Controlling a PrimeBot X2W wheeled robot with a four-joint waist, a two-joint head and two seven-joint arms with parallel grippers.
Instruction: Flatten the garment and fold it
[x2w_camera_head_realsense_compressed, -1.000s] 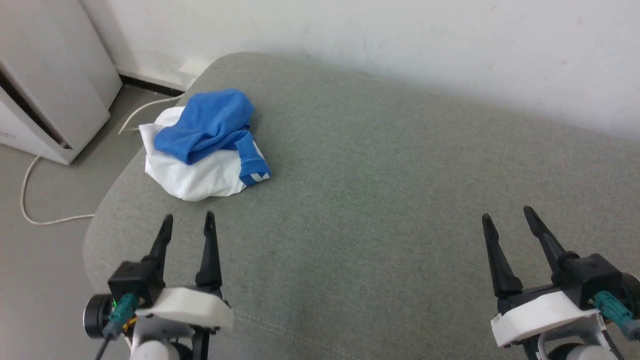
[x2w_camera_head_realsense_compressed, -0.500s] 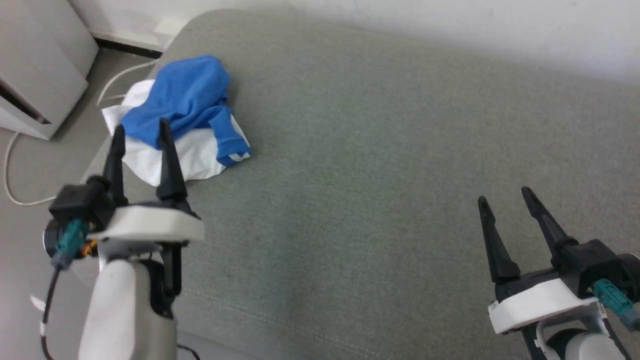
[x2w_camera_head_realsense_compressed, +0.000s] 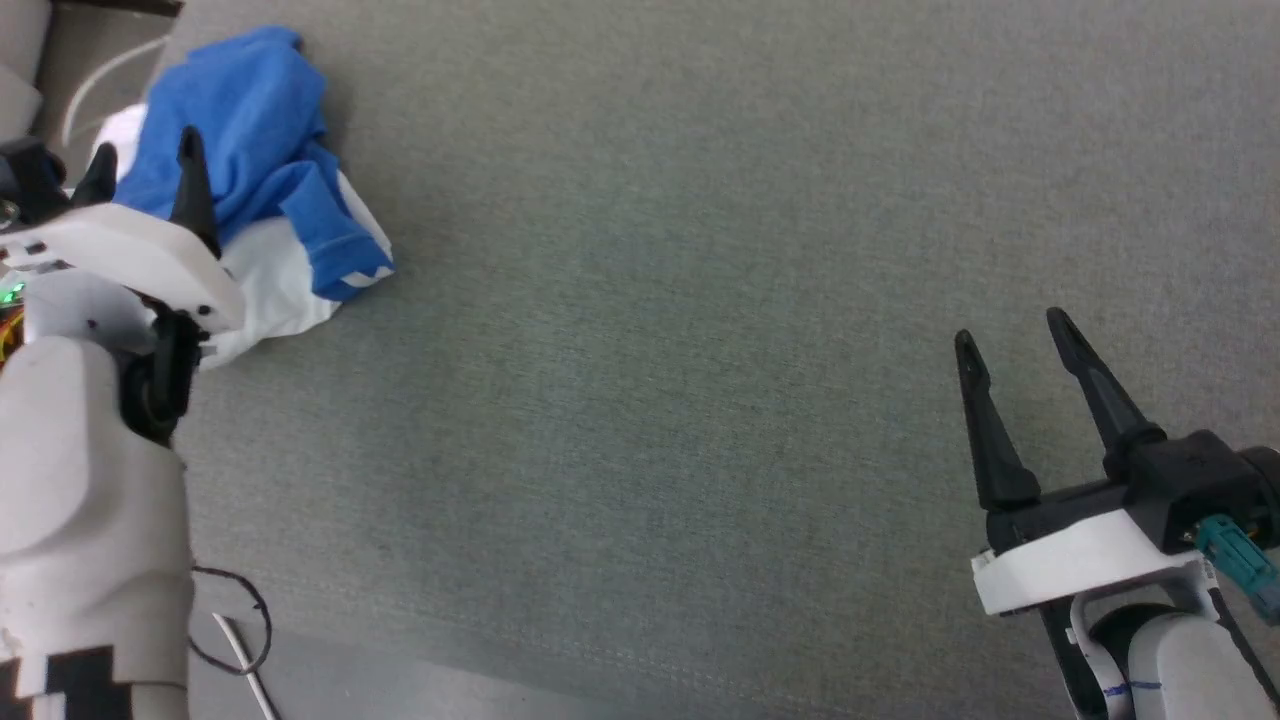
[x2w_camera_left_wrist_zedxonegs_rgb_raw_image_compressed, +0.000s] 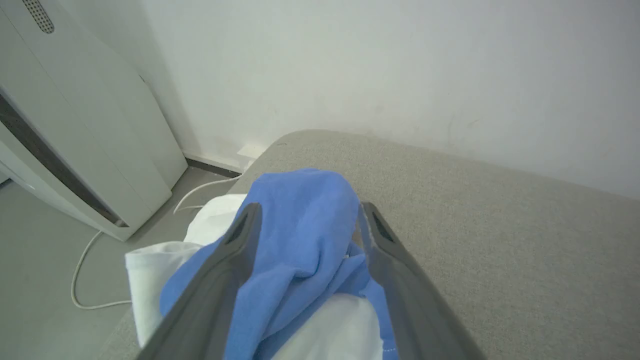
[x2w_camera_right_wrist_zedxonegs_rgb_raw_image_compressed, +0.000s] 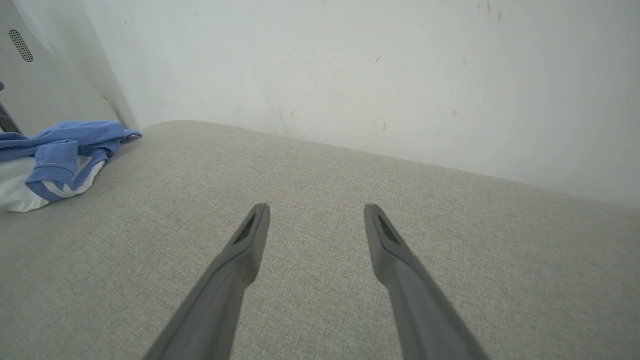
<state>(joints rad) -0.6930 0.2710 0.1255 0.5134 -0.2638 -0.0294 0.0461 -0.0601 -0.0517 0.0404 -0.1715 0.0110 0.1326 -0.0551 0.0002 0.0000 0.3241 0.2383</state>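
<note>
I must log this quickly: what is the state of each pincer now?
Left pincer: open, at the garment, gripping nothing.
Right pincer: open, empty.

Grey-green fabric bench (x2w_camera_head_realsense_compressed: 700, 300) is taking up most of the head view, w/ a faint stitched seam (x2w_camera_head_realsense_compressed: 620, 660) running along its near edge. In the L wrist view its rounded far corner is sitting close to a white wall (x2w_camera_left_wrist_zedxonegs_rgb_raw_image_compressed: 400, 75), a few faint scuffs showing on the paint. A tall white appliance (x2w_camera_left_wrist_zedxonegs_rgb_raw_image_compressed: 75, 125), w/ a dark slot down its side & a small vent grille up top, is standing on the grey floor (x2w_camera_left_wrist_zedxonegs_rgb_raw_image_compressed: 30, 250) near that corner. A white cable (x2w_camera_left_wrist_zedxonegs_rgb_raw_image_compressed: 75, 282) is looping across the floor btwn appliance & bench. A dark skirting strip (x2w_camera_left_wrist_zedxonegs_rgb_raw_image_compressed: 212, 167) is running along the wall base.
</note>
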